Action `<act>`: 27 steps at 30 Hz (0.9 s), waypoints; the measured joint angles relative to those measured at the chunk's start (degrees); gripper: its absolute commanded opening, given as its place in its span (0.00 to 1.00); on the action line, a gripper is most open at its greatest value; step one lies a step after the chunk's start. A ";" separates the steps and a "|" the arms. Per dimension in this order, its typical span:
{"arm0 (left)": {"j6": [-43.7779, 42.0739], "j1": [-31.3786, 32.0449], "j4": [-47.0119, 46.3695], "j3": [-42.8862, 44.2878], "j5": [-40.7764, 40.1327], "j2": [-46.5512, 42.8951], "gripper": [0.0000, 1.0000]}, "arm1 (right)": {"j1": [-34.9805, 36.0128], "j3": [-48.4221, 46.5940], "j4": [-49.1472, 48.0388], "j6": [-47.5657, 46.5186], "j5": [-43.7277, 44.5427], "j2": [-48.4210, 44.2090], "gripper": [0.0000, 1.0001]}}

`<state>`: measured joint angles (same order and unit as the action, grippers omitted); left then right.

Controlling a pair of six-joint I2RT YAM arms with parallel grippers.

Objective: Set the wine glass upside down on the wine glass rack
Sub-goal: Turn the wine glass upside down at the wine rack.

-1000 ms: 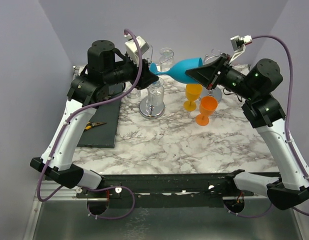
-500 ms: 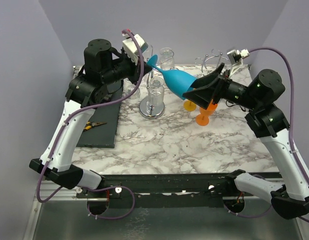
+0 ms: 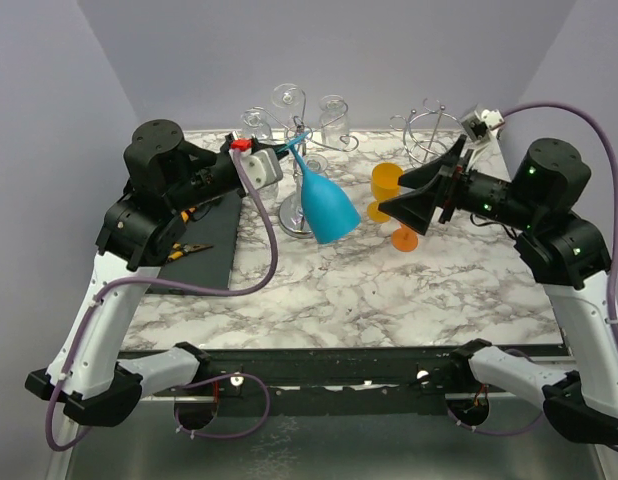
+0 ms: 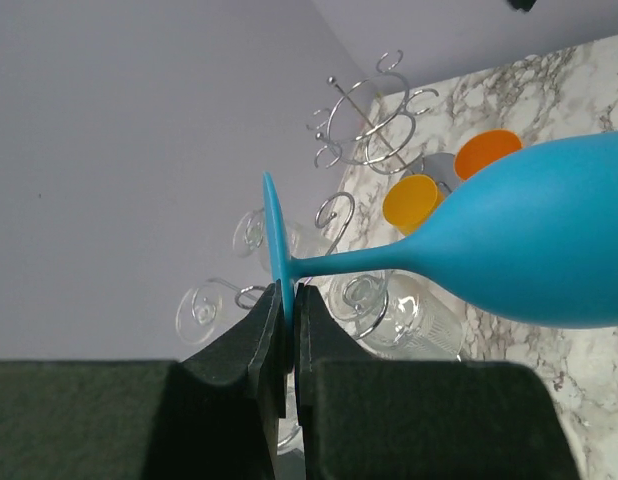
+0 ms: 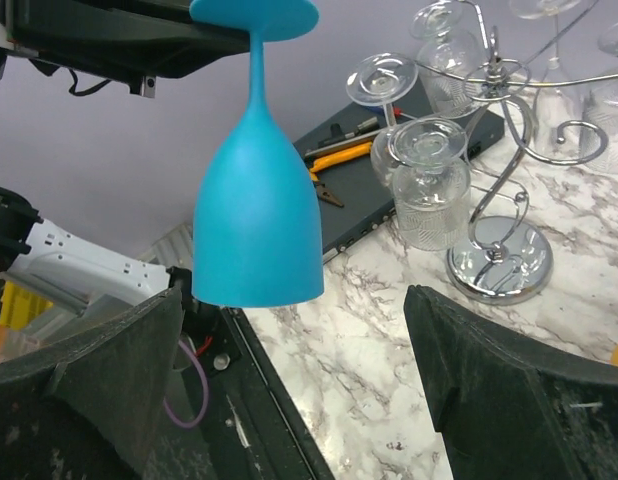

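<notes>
The left arm rises from its base at the near left edge, bends at a high elbow and sends its forearm level to the right, towards the back of the surface [image 3: 389, 290]. Its left pincer [image 3: 285, 150] is pressed together on the flat foot of the blue wine glass [image 3: 324, 205], gripping that disc edge-on between both fingers [image 4: 259, 340].

The glass hangs in the air, foot uppermost and bowl mouth downward, tilted a little so the bowl swings toward the near side. It sits just in front of the chrome wine glass rack [image 5: 499, 262], hiding part of the rack's round base in the top view. The foot is clear of the rack's curled arms. Clear glasses [image 5: 429, 190] hang upside down on the rack.

The right arm climbs from the near right corner to a raised elbow, its forearm level and pointing left. The right pincer [image 3: 389, 196] is spread wide with nothing between its fingers. A yellow glass [image 3: 386, 183] and an orange glass [image 3: 404, 238] stand near it.
</notes>
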<state>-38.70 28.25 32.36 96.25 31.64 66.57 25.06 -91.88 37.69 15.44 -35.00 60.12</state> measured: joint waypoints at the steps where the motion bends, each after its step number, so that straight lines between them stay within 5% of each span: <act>1: -0.98 0.00 -0.28 -0.55 0.68 -0.55 0.00 | 0.00 1.07 -1.18 0.15 -0.68 -0.09 1.00; 13: -16.59 2.62 -2.95 -7.50 6.69 -3.67 0.00 | -0.02 13.92 -22.93 10.69 -16.46 9.35 1.00; 27: -24.41 6.91 -7.72 -7.91 5.77 -2.05 0.00 | 0.98 27.93 -47.28 21.14 -25.22 6.80 1.00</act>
<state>-63.11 35.16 24.64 88.33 37.41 64.51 26.04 -63.94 -9.58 36.58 -60.23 66.92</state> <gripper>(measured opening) 0.091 0.996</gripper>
